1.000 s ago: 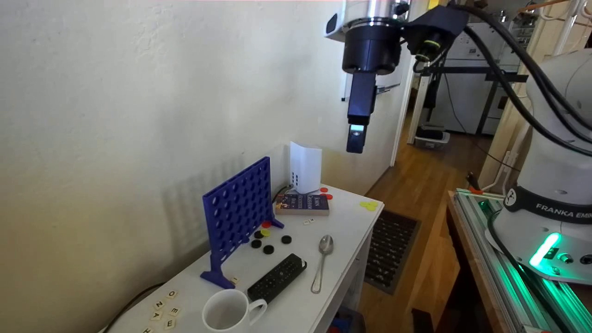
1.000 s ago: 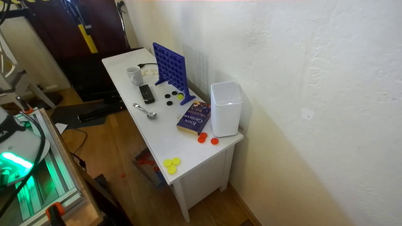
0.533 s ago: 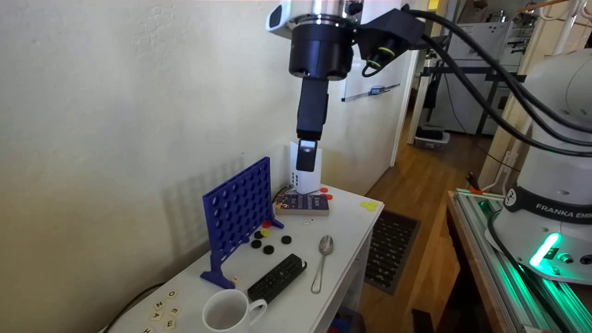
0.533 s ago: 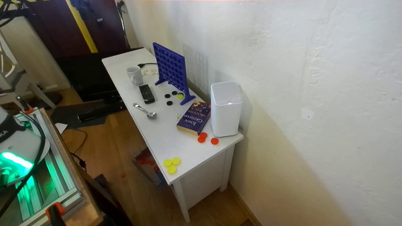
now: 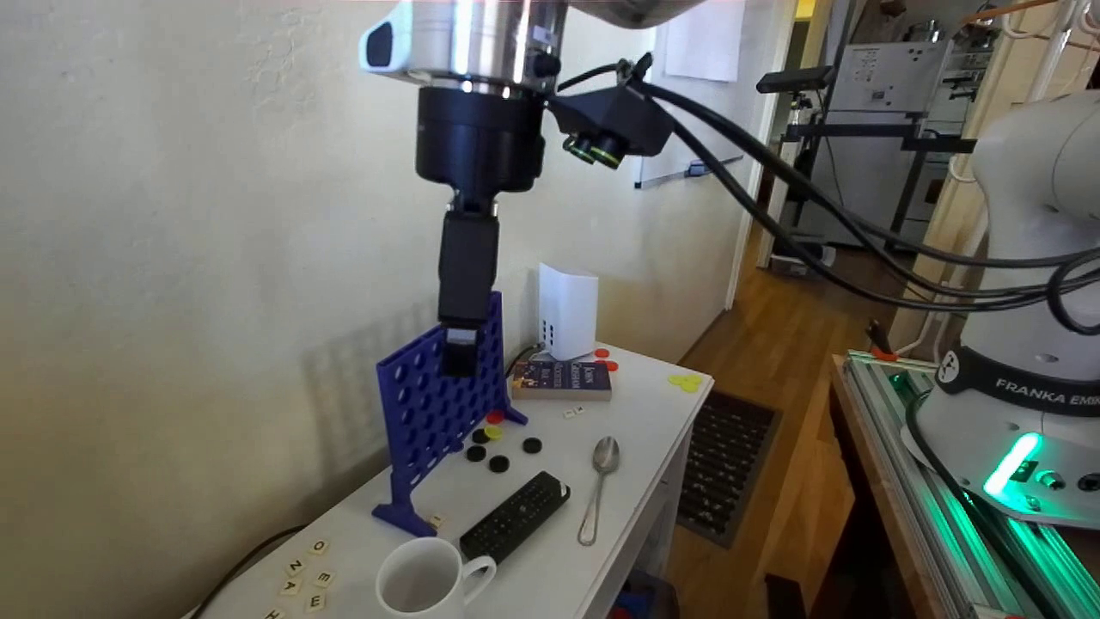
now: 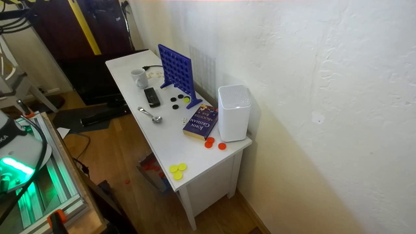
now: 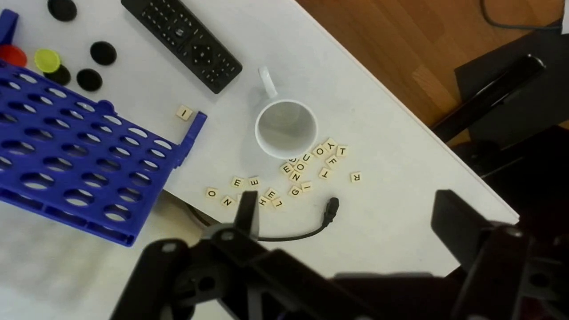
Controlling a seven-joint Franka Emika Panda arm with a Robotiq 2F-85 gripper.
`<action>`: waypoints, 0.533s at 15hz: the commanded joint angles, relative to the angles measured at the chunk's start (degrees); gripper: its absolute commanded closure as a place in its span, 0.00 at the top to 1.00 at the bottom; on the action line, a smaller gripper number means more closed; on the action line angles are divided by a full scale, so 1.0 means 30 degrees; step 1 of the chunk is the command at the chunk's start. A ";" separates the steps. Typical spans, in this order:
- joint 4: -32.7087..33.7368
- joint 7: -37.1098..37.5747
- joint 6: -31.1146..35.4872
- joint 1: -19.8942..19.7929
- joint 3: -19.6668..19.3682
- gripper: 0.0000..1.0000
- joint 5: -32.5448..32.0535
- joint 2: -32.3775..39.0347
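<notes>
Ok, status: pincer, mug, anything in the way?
Pincer open, nothing held. White mug upright on the table, beside letter tiles. Blue Connect Four frame stands nearby, a possible obstacle.

Wrist view: the gripper (image 7: pixel 348 209) is black, the mug (image 7: pixel 286 126) white; at nine o'clock the rack (image 7: pixel 84 165) is blue, patterned with round holes; at ten, discs (image 7: pixel 103 53) are black, red and yellow; tiles (image 7: pixel 300 167) are cream, lettered black.

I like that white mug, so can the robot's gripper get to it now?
Probably yes. The gripper is open and holds nothing, and the wrist view shows nothing over the white mug. It would likely have to come down carefully, since the blue game frame stands nearby.
</notes>
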 commanded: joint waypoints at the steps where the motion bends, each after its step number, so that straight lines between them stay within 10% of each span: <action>1: 0.2880 0.0053 -0.0366 0.0714 -0.0025 1.00 -0.1988 0.3027; 8: 0.6445 -0.0315 -0.0423 0.2059 -0.0340 1.00 -0.2980 0.7231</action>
